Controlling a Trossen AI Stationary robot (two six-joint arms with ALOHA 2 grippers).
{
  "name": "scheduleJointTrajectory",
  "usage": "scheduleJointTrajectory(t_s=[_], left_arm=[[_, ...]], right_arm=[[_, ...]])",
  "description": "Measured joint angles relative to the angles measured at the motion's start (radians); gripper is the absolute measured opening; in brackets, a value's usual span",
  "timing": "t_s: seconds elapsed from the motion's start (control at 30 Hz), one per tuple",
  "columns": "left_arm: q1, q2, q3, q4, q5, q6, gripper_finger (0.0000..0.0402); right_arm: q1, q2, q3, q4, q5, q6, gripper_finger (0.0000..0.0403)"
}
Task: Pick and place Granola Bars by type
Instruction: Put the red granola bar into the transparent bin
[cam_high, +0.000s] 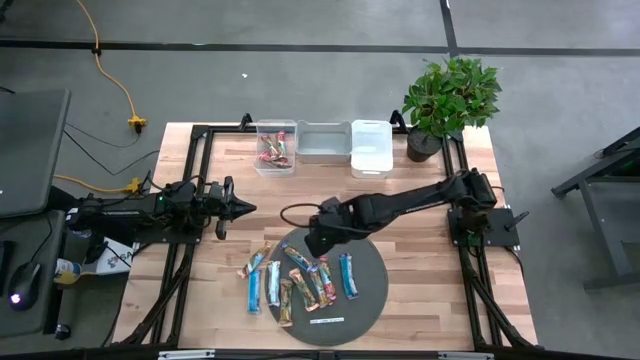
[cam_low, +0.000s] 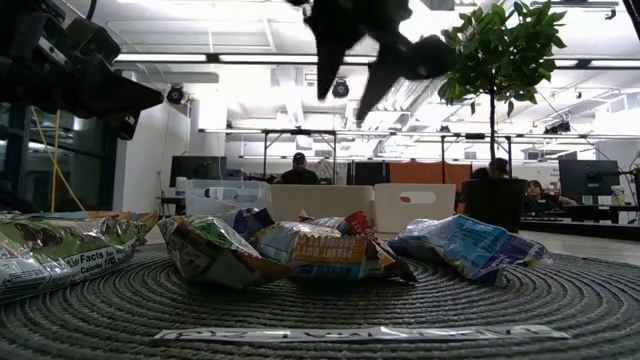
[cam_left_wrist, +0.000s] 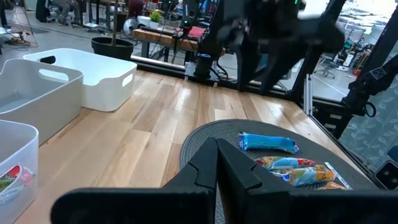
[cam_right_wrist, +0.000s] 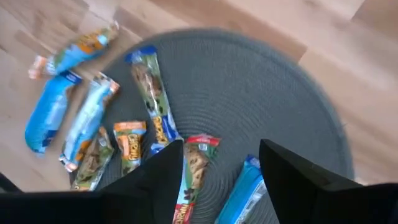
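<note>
Several granola bars (cam_high: 300, 280) in blue, red and brown-green wrappers lie flat on a dark round mat (cam_high: 370, 300); some at the left (cam_high: 256, 263) rest on the wood. My right gripper (cam_high: 318, 240) hovers open above the mat's far left part, pointing steeply down. In the right wrist view its fingers (cam_right_wrist: 221, 180) stand wide, with a red bar (cam_right_wrist: 198, 163) and a blue bar (cam_right_wrist: 244, 186) below them, untouched. In the low view it (cam_low: 365, 55) hangs well above the bars (cam_low: 320, 250). My left gripper (cam_high: 240, 207) waits shut and level at the table's left.
At the far edge stand a clear bin (cam_high: 275, 147) holding a few bars, a grey bin (cam_high: 325, 142) and a white bin (cam_high: 372, 147). A potted plant (cam_high: 448, 100) stands at the far right. A thin white label strip (cam_high: 326, 321) lies on the mat's near part.
</note>
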Motion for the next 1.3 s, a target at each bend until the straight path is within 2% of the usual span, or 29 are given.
scheduleJointTrajectory(t_s=[0.17,0.5,0.87,1.07,1.3], left_arm=[[0.000,0.000,0.000,0.000,0.000,0.000,0.0000],[0.000,0.000,0.000,0.000,0.000,0.000,0.0000],[0.000,0.000,0.000,0.000,0.000,0.000,0.0000],[0.000,0.000,0.000,0.000,0.000,0.000,0.0000],[0.000,0.000,0.000,0.000,0.000,0.000,0.0000]], right_arm=[[0.027,0.000,-0.103,0.055,-0.062,0.088,0.0195],[0.088,0.000,-0.206,0.226,-0.078,0.227,0.0195],[0.135,0.038,-0.221,0.283,-0.081,0.295,0.0195],[0.142,0.078,-0.221,0.354,-0.111,0.299,0.0195],[0.140,0.098,-0.221,0.375,-0.099,0.299,0.0195]])
